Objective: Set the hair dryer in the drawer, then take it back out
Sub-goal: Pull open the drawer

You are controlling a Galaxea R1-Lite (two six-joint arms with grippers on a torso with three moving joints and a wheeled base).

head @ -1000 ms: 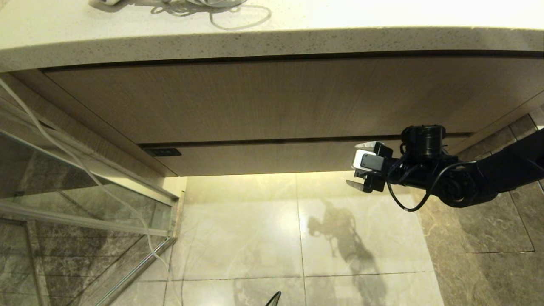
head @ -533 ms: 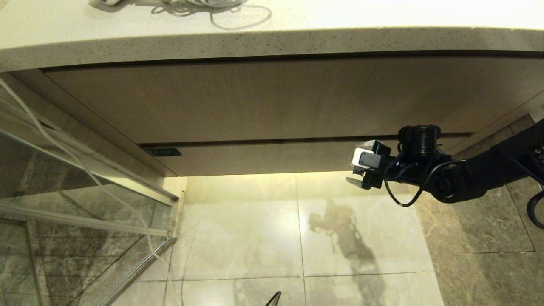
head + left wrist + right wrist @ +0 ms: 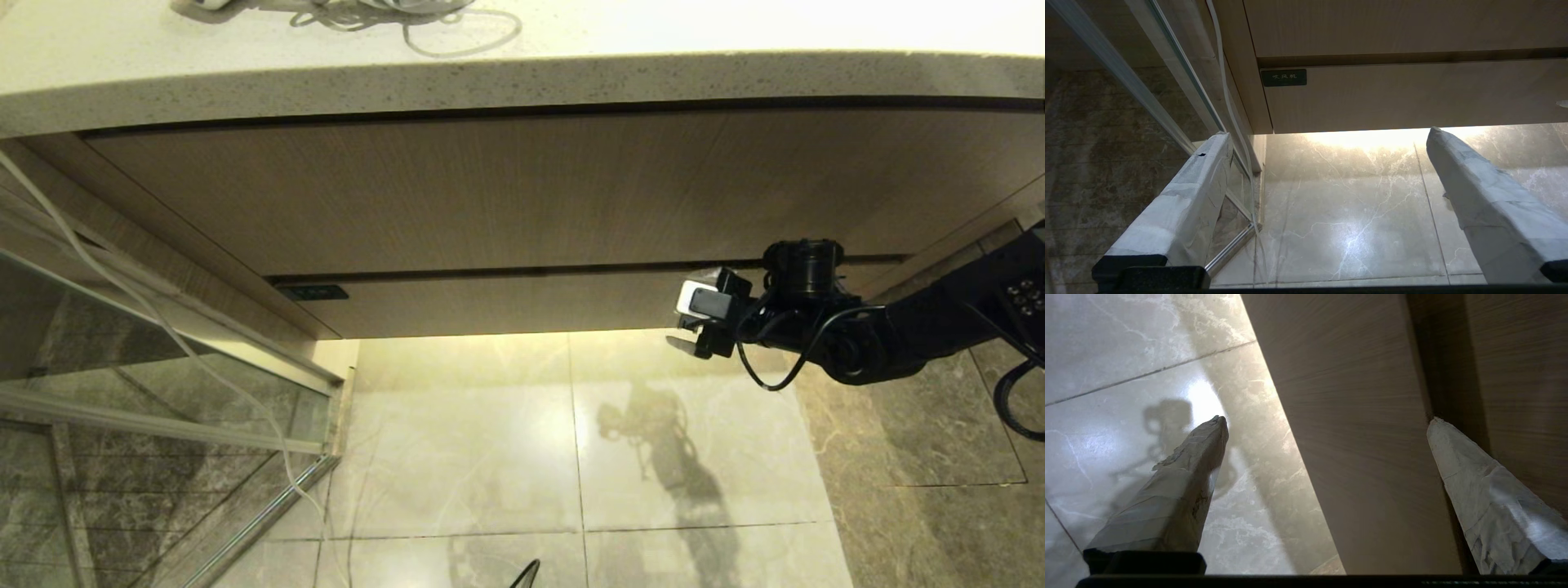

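We log: shut, wide light-brown wood-grain drawer [image 3: 522, 302], small dark label [image 3: 1283, 77] reading "吹风机" at its 9 o'clock end; right hand [image 3: 690, 322], spread empty, at its 3 o'clock end; left hand [image 3: 1327, 196] likewise open.

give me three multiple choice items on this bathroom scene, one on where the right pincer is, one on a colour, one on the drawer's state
1. Where is the right pincer?
A. over the countertop
B. at the low drawer face, toward its right end
C. against the glass door

2. What colour is the small label on the drawer's left end?
A. dark with pale characters
B. red
C. yellow

3. What state is the drawer in?
A. pulled fully out
B. removed
C. shut, face flush under the taller panel

Answers:
1 B, the head view shows the pincer open in front of the drawer face, one fingertip near the gap above it.
2 A, the left wrist view shows a dark plate with light writing.
3 C, only a thin dark seam shows above its face.
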